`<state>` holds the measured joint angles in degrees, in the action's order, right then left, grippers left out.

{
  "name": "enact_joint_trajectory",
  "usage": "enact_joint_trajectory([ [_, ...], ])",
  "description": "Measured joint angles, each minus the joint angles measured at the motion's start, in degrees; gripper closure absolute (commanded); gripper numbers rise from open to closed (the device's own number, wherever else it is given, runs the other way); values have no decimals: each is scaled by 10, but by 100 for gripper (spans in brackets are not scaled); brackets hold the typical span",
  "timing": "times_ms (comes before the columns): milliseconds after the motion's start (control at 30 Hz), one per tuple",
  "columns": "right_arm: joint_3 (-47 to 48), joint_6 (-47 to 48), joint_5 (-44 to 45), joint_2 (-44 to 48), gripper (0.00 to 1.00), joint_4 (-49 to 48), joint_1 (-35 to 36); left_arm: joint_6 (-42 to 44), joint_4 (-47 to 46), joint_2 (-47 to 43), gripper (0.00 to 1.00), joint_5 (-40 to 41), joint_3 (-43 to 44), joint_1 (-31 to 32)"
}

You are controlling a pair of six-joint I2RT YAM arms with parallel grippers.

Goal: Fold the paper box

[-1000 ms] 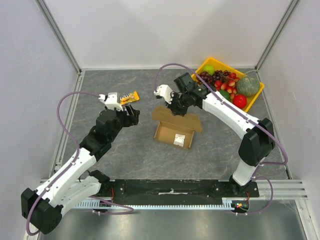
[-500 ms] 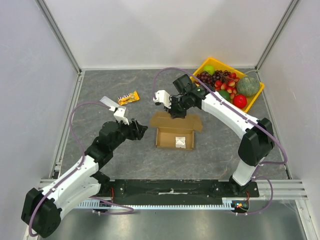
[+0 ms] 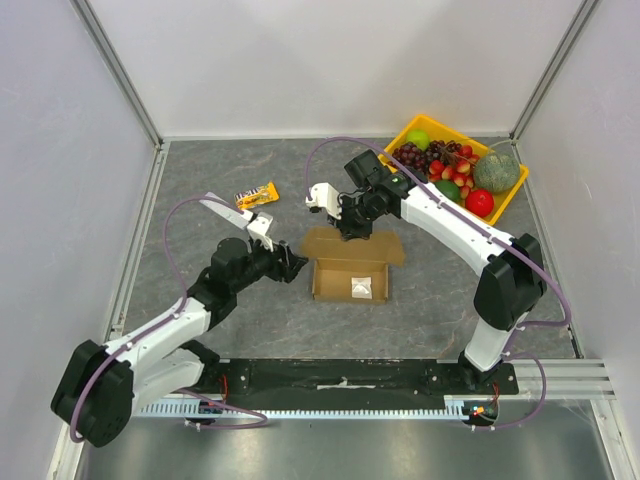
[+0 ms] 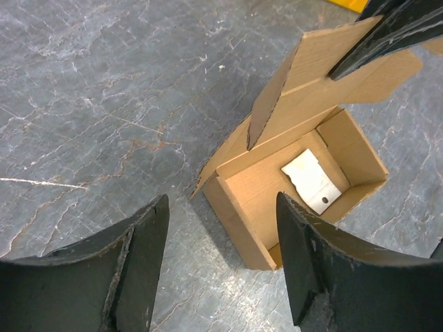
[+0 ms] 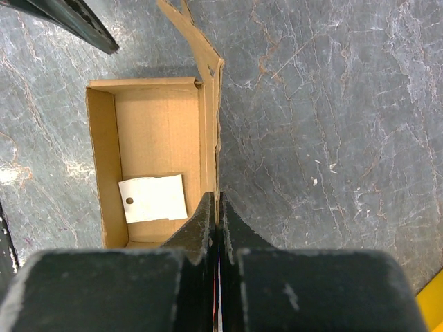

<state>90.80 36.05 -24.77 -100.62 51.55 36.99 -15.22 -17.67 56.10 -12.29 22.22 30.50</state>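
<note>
One plain brown corrugated cardboard box [image 3: 350, 276], open-topped, white card [image 3: 362, 288] inside, on the grey desk [image 3: 200, 170] well left of the yellow plastic fruit tray [image 3: 514, 196]. Its lid flap [image 3: 355, 243] is pinched tight in the right fingers [image 5: 213, 211]. On the side away from the tray are the left fingers [image 3: 291, 267], spread wide, empty. Risk, as judged: a hard tug drags or tips the light box, or creases the lid crooked.

The paper box [image 3: 349, 277] lies open on the tabletop [image 3: 200, 170], with the right end effector [image 3: 352, 231] at its rear flap and the left end effector [image 3: 291, 268] just beside it.
</note>
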Motion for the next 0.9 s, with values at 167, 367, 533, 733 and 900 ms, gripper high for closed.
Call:
enact_joint_trajectory([
  [167, 0, 0, 0, 0, 100, 0, 0, 15, -12, 30, 31, -1, 8, 0],
  [367, 0, 1, -4, 0, 100, 0, 0, 29, -37, 61, 35, -1, 21, 0],
  [533, 0, 3, -5, 0, 100, 1, 0, 40, -52, 96, 42, -3, 31, 0],
  [733, 0, 6, -9, -4, 100, 2, 0, 45, -58, 132, 49, -5, 43, 0],
  [900, 0, 6, -9, -4, 100, 2, 0, 45, -65, 146, 54, -17, 53, 0],
])
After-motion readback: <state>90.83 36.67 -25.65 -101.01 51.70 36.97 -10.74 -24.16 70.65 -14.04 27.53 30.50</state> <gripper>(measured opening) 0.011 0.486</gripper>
